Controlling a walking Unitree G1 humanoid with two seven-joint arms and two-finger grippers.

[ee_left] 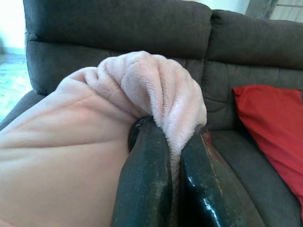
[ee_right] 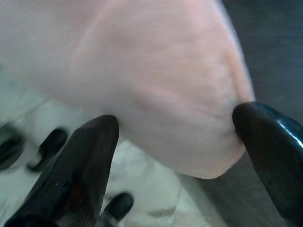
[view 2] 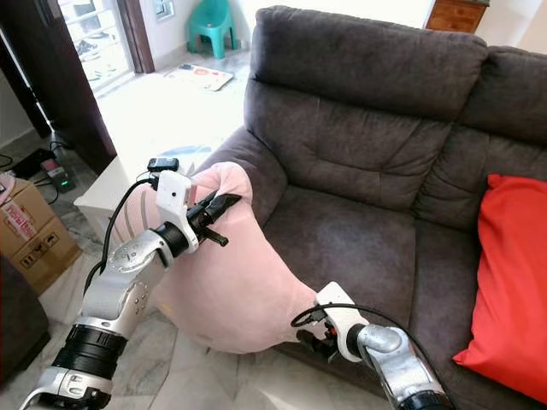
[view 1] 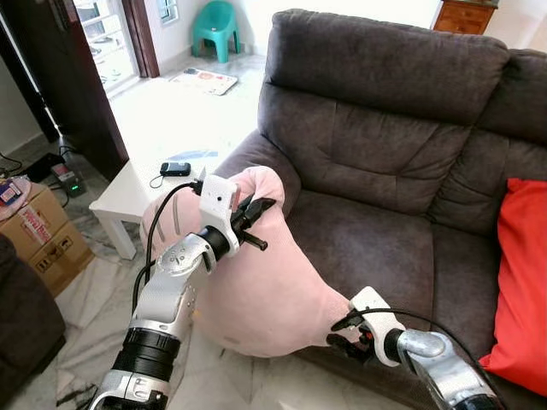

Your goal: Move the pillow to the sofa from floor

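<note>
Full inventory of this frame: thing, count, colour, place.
pillow: 1, pink, held up against the sofa's front edge
sofa: 1, dark grey, ahead
cushion: 1, red, on the sofa seat, right
table: 1, white, left of the sofa
device: 1, black, on the table
chair: 1, teal, far room
boxes: cardboard, brown, floor left
left gripper: shut on the pillow's top corner
right gripper: open, fingers astride the pillow's lower corner

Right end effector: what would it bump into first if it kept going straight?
Probably the fluffy pink pillow: the right end effector points at its lower corner, fingers spread either side. Past that lies the dark grey fabric sofa, though depth is unclear.
</note>
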